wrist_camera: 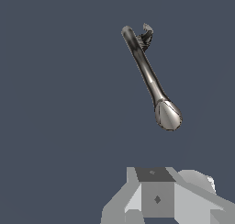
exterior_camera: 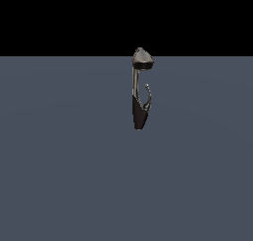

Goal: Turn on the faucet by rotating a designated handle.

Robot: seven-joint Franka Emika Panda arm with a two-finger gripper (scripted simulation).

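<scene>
**Faucet handle: thin lever, not yet reached**

The faucet (exterior_camera: pixel 140 89), a slim upright fixture with a dark tapered base, thin grey metal stem and grey cone-shaped head with a black band, stands alone on the flat slate-blue table (exterior_camera: pixel 59 176). The handle (exterior_camera: pixel 147 94), a short curved grey metal lever far thinner than the stem, springs from the base on the exterior view's right and arcs upward beside the stem.

Wrist view: the pale grey pincer (wrist_camera: pixel 158 195) shows its fingers at the bottom frame edge. Fingertips visible, but I cannot tell whether it is released or clenched. It grasps nothing that shows. The faucet lies well ahead of the pincer, cone head nearest it, base and handle (wrist_camera: pixel 147 34) at the far end beyond the stem.

Handling, by judgement:
- Rigid metal, smooth, likely slippery; fixture probably fixed to the table, with only the lever turning.
- Lever is small and thin, so there is little surface to take hold of and fingers could slide off the curve.
- Best contact looks to be near the free tip, for leverage, pushing sideways around the stem axis.
- Stem sits close beside the lever, so the approach must clear it and the cone head.
</scene>
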